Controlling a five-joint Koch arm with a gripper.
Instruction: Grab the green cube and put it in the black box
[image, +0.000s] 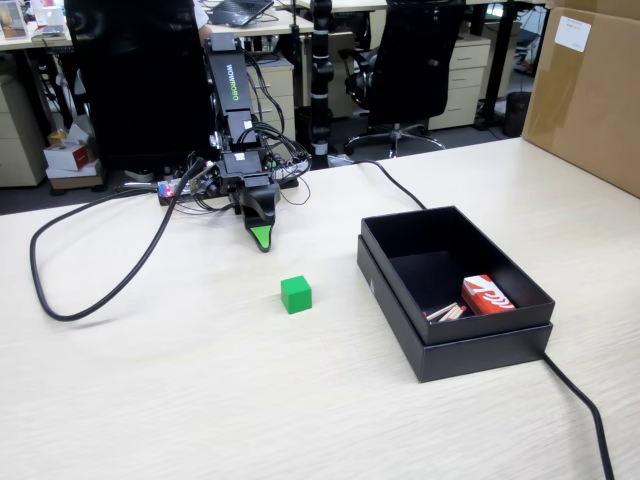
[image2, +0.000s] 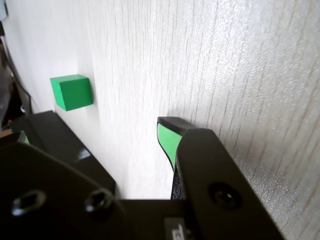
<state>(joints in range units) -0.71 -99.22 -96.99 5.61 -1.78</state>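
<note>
The green cube (image: 296, 294) sits alone on the pale wooden table, a short way in front of my gripper (image: 262, 238). The gripper points down at the table with its green wedge tip close to the surface. In the wrist view the cube (image2: 71, 92) lies ahead at the upper left, apart from the jaws. My gripper (image2: 95, 134) is open and holds nothing, with bare table showing between its green-padded fingertips (image2: 167, 140). The black box (image: 400, 285) stands to the right of the cube in the fixed view, open at the top.
Inside the box lie a red-and-white packet (image: 487, 295) and some thin sticks (image: 446, 313). A black cable (image: 90, 300) loops over the table at left, another cable (image: 580, 400) runs past the box's front right corner. A tall brown carton (image: 590, 90) stands at the back right.
</note>
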